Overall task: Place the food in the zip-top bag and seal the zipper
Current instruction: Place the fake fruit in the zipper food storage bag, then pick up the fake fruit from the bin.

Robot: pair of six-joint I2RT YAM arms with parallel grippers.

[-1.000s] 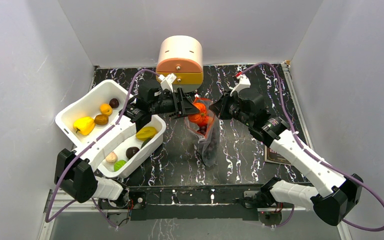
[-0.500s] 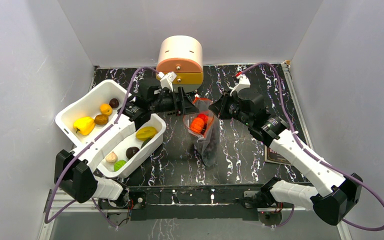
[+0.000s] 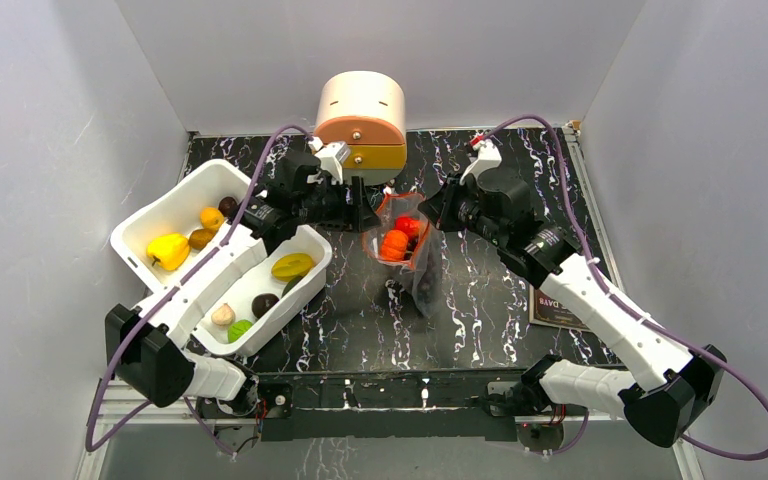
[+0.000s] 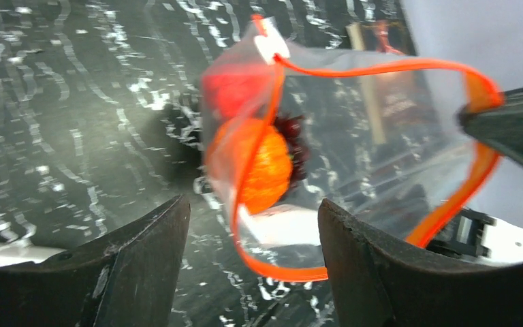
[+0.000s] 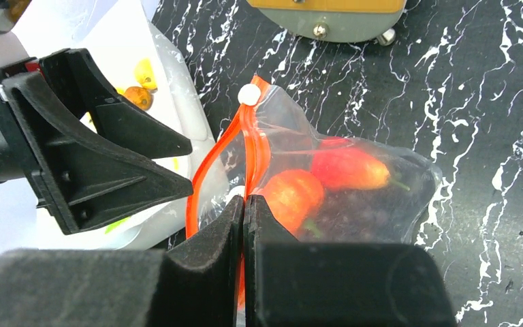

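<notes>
Left gripper [image 4: 253, 208]: jaws spread wide, closed on nothing. The near loop of the bag's rim hangs in the gap between the two fingers. I cannot tell whether it touches either one.
Right gripper [image 5: 244, 204]: jaws pressed together, pinching the red-orange rim strip on the bag's right side.
Zip-top bag [image 3: 412, 262]: at the table's middle, between the two grippers, mouth held open in a loop. Its lower end trails toward the near edge.
Zipper [image 4: 381, 67]: unsealed, the two strips bowed apart. The white slider tab [image 5: 248, 94] sits at the far end, where they meet.
Food in the bag: an orange piece [image 3: 394, 246] and a red piece [image 3: 407, 224] just under the mouth, with dark grapes [image 3: 423, 283] lower down.
Food outside the bag: yellow, orange, brown, dark, cream and green pieces lie in the white tub [image 3: 150, 215].
Left margin: the tub's right corner lies near the bag's mouth, under the left arm.
Far margin: a domed box [image 3: 360, 118] stands just behind the left gripper and the bag's far end.
Right margin: dark marbled table [image 3: 480, 300] shows between the bag and a card [image 3: 548, 312], partly under the right arm.
Near margin: tabletop shows from the bag's lower end to the arm bases.
</notes>
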